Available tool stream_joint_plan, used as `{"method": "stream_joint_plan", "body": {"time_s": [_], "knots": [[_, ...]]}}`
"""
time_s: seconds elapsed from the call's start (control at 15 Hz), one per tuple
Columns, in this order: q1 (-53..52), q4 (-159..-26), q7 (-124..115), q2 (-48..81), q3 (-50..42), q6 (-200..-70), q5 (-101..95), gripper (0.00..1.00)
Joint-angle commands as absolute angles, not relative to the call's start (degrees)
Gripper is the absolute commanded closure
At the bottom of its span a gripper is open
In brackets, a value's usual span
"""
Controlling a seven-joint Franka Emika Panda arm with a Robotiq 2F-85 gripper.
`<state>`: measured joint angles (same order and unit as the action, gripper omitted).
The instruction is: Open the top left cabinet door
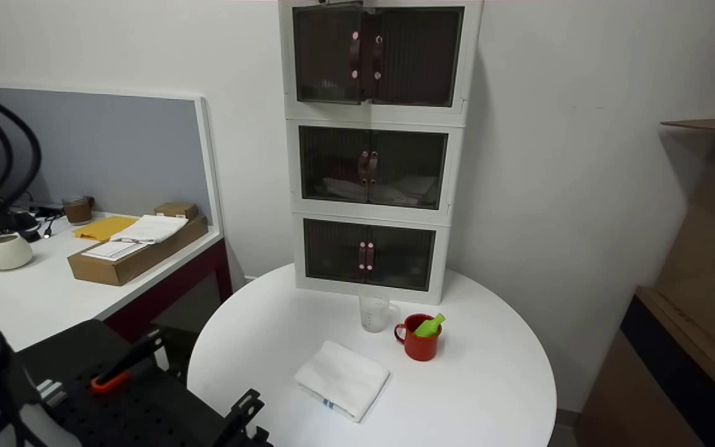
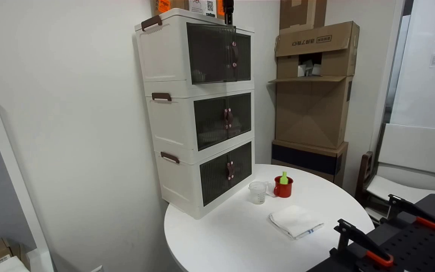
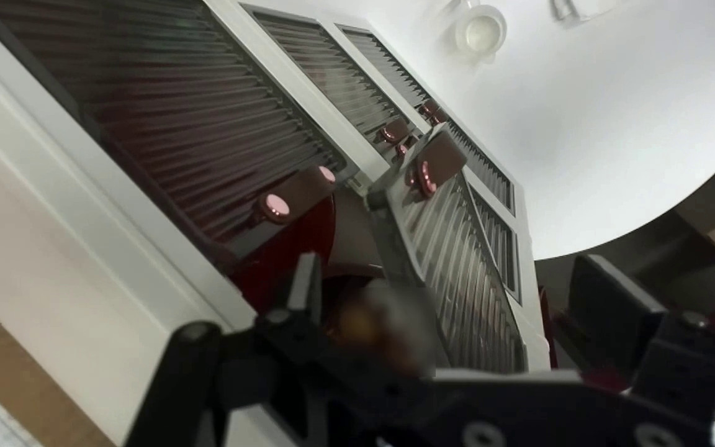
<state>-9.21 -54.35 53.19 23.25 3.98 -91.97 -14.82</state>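
Observation:
The top left cabinet door point(image 1: 326, 56) is a dark smoked-glass panel standing ajar, its handle edge swung outward from the white cabinet point(image 1: 416, 116). It also shows ajar in an exterior view point(image 2: 210, 53) and in the wrist view point(image 3: 457, 242), with its brown handle point(image 3: 444, 162). My gripper point(image 3: 450, 264) is open. Its two dark fingers are wide apart, one on the opening side and one on the outer side of the door. In an exterior view the gripper point(image 2: 229, 15) comes down from above at the door's top edge; contact cannot be told.
The right-hand twin door point(image 1: 419, 59) is shut. A dark red thing point(image 3: 292, 254) shows inside the opening. Below, on the round white table point(image 1: 469, 397), are a measuring cup point(image 1: 373, 312), a red mug point(image 1: 420, 347) and a folded white cloth point(image 1: 342, 379). Boxes point(image 2: 187, 4) stand on the cabinet.

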Motion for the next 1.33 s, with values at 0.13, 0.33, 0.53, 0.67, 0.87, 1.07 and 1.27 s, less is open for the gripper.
{"method": "stream_joint_plan", "body": {"time_s": [0.13, 0.33, 0.53, 0.67, 0.87, 1.07, 1.27], "knots": [[-9.51, -49.89, 57.14, 27.45, 4.78, -88.49, -14.10, 0.00], [-10.68, -51.58, 56.64, 26.50, 5.04, -86.07, -15.17, 0.00], [-12.03, -53.22, 55.26, 24.54, 5.18, -84.56, -15.63, 0.00], [-12.82, -54.10, 54.26, 23.13, 5.16, -84.58, -15.51, 0.00], [-13.70, -54.49, 52.92, 21.53, 5.09, -83.91, -15.01, 0.00], [-14.16, -54.93, 51.89, 20.63, 5.15, -82.66, -14.41, 0.00], [-14.15, -55.15, 50.61, 20.33, 5.10, -82.45, -13.70, 0.00]]}}
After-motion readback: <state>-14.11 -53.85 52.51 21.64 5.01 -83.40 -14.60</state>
